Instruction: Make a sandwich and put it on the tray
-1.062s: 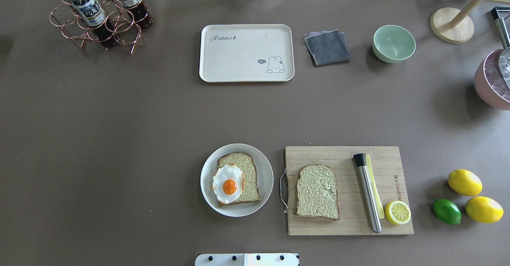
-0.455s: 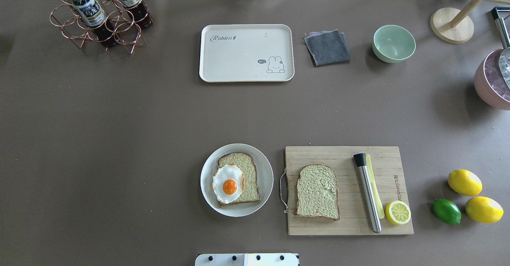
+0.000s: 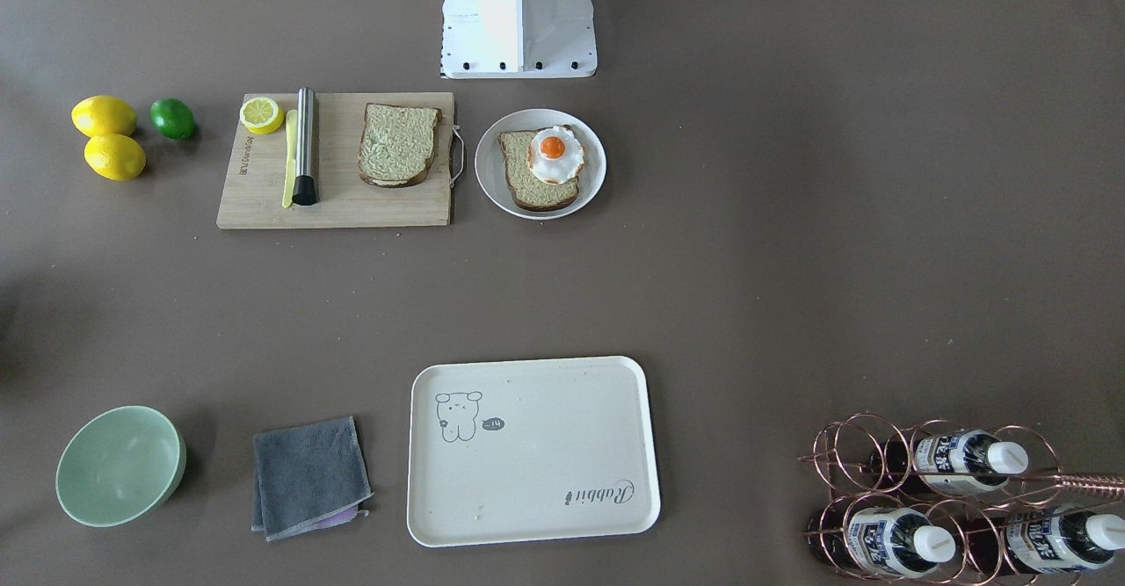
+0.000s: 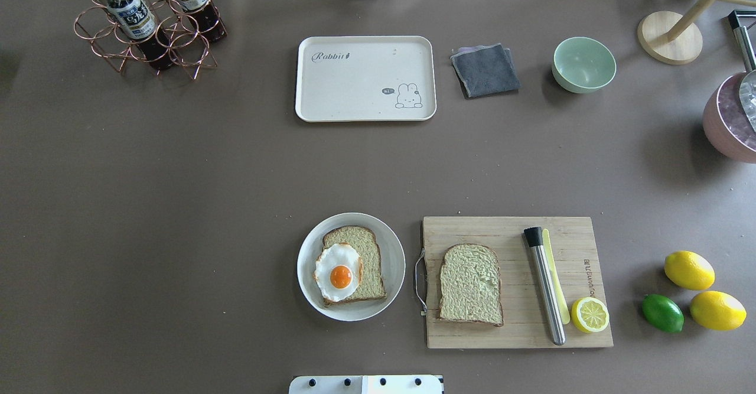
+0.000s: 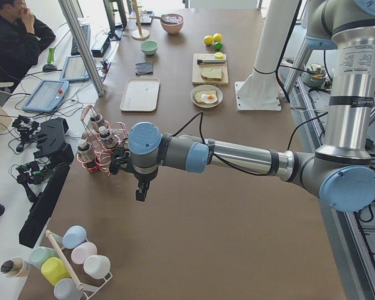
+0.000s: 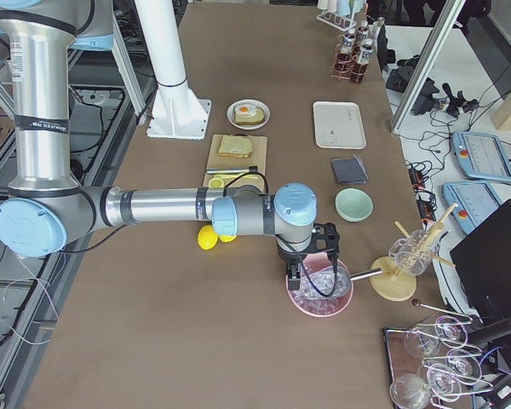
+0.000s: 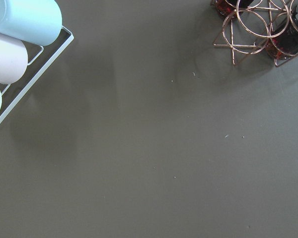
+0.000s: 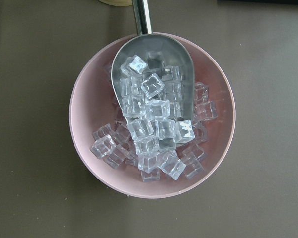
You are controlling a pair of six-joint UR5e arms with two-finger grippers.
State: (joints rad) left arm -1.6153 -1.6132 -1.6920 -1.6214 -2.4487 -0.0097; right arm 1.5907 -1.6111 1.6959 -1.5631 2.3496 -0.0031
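Note:
One bread slice (image 4: 370, 256) lies on a round white plate (image 4: 394, 264) with the fried egg (image 4: 338, 273) on top. The second slice (image 4: 471, 284) lies on the wooden cutting board (image 4: 508, 228). The cream tray (image 4: 365, 78) sits far across the table and holds nothing. My left gripper (image 5: 140, 192) hangs over the table's left end by the bottle rack (image 5: 97, 144). My right gripper (image 6: 300, 274) hangs over the pink ice bowl (image 6: 319, 294). Both are far from the bread. I cannot tell whether either is open or shut.
A metal tube (image 4: 544, 285) and a lemon half (image 4: 589, 315) lie on the board. Two lemons (image 4: 688, 270) and a lime (image 4: 662, 313) lie to its right. A grey cloth (image 4: 485, 70) and a green bowl (image 4: 583, 64) sit beside the tray. A cup rack (image 7: 15, 39) is at the left end.

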